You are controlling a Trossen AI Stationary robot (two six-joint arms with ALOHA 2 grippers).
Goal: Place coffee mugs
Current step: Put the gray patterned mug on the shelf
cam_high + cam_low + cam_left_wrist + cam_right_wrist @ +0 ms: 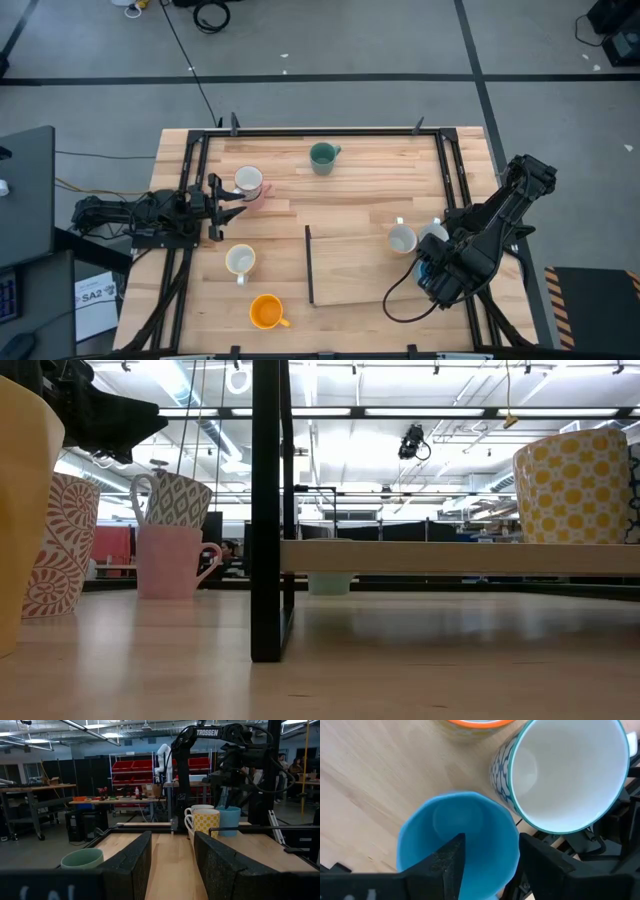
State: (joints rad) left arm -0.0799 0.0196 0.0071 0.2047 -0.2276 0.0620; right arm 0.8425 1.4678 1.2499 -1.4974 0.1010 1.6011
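- Seen from above, the left arm lies stretched low across the left edge of the wooden surface (pixel 350 180), its left pincer (pixel 232 197) spread and pointing at a white mug stacked on a pink mug (pixel 249 184). The right arm folds in from the right edge, elbow raised, with the right pincer (pixel 437 262) over the raised wooden shelf (pixel 345 270), close beside a white mug (pixel 402 240). A dark green mug (pixel 322 157) stands near the far edge, a cream mug (pixel 240 261) and an orange mug (pixel 265 312) toward the near left.
- At surface level, the pink mug (pixel 170 562) carries a patterned white mug (pixel 172 499) on top, beside a red-patterned mug (pixel 62 546); a yellow-dotted mug (pixel 572 486) stands on the shelf (pixel 450 557), well to the right of a black upright post (pixel 268 510).
- From the left wrist, that arm's two dark fingers (pixel 131 865) stand apart, nothing between them; ahead, the yellow-dotted mug (pixel 206 822) and a blue mug (pixel 228 821) sit close together under the right arm, and the green mug (pixel 82 858) is near.
- From the right wrist, looking straight down, the fingers (pixel 451 857) are spread, one inside the blue mug (pixel 455 835) and one outside its wall; whether they touch the wall I cannot tell. A blue-patterned white mug (pixel 565 772) touches it.
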